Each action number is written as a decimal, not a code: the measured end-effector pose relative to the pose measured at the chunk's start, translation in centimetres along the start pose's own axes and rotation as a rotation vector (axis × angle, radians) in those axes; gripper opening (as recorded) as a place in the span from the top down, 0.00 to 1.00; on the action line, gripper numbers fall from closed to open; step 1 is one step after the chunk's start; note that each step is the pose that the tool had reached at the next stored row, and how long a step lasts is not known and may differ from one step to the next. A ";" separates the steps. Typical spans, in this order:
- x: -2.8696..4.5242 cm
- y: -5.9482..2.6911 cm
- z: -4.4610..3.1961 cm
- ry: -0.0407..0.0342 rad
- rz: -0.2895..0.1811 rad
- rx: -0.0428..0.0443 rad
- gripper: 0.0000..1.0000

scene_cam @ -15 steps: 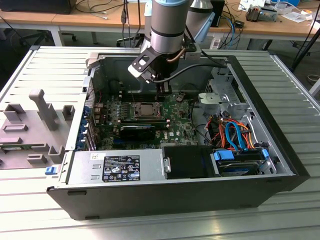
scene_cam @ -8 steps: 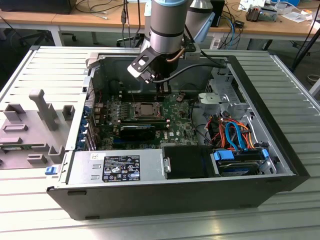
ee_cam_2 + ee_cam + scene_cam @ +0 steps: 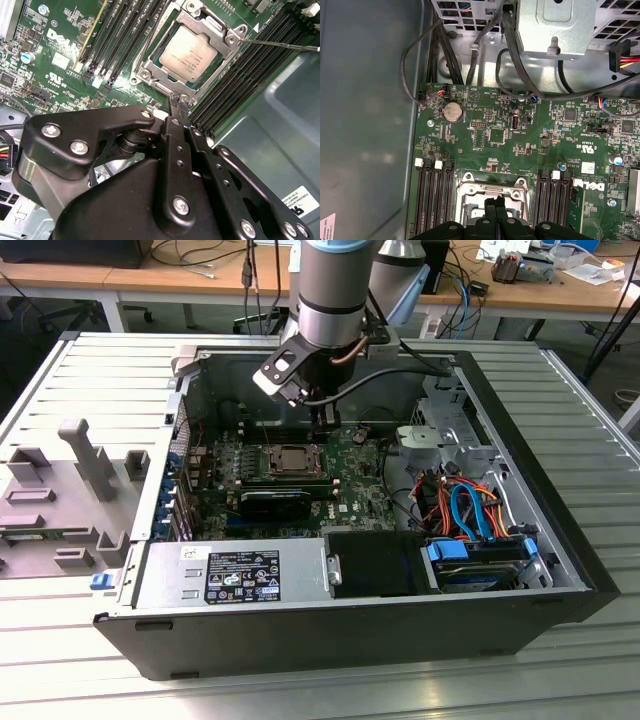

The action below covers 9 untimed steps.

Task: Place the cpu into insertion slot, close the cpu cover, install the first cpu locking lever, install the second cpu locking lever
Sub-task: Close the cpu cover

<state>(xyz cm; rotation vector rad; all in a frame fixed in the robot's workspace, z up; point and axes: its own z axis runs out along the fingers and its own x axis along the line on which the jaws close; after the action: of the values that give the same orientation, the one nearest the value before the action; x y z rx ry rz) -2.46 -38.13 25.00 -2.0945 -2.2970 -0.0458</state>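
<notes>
So, arm (image 3: 335, 290) reaches down into the open PC case (image 3: 400, 640), and the gripper (image 3: 322, 423) hangs just over the green mobo (image 3: 350, 490), beside the insertion slot (image 3: 295, 460) on the exterior view's right.

Gripper in the second wrist view (image 3: 177, 102): both black fingers (image 3: 172, 130) pressed together, no gap to speak of, so closed. Tips sit right at the rim of the socket frame, at one corner, touching or v. nearly so. Can't tell if anything thin is pinched between them; nothing of size is held. In the first wrist view, same story: fingertips (image 3: 490, 207) side by side, over the far edge of the socket.

Cpu (image 3: 189, 52) is seated in the slot, dull silver top facing up, lying flat and square w/ the frame. Cpu cover (image 3: 205, 20) looks down over it, the chip showing thru its window.

Two thin metal lever rods near the socket: one (image 3: 280, 46) runs out from a corner across the black memory slots (image 3: 250, 65); other (image 3: 147, 47) lies along the opposite side of the frame. Whether either is latched, can't say.

Also on the mobo, a coin cell (image 3: 452, 112) well away from the socket, near the case wall.
</notes>
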 end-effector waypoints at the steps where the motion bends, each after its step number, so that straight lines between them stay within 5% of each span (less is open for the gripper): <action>1: 0.00 -0.04 0.00 0.0000 0.000 0.0000 0.89; 9: 0.03 -0.33 0.02 0.0000 0.000 0.0000 0.89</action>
<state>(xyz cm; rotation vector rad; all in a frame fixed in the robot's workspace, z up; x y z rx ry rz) -2.80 -38.13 24.98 -2.0945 -2.2970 -0.0458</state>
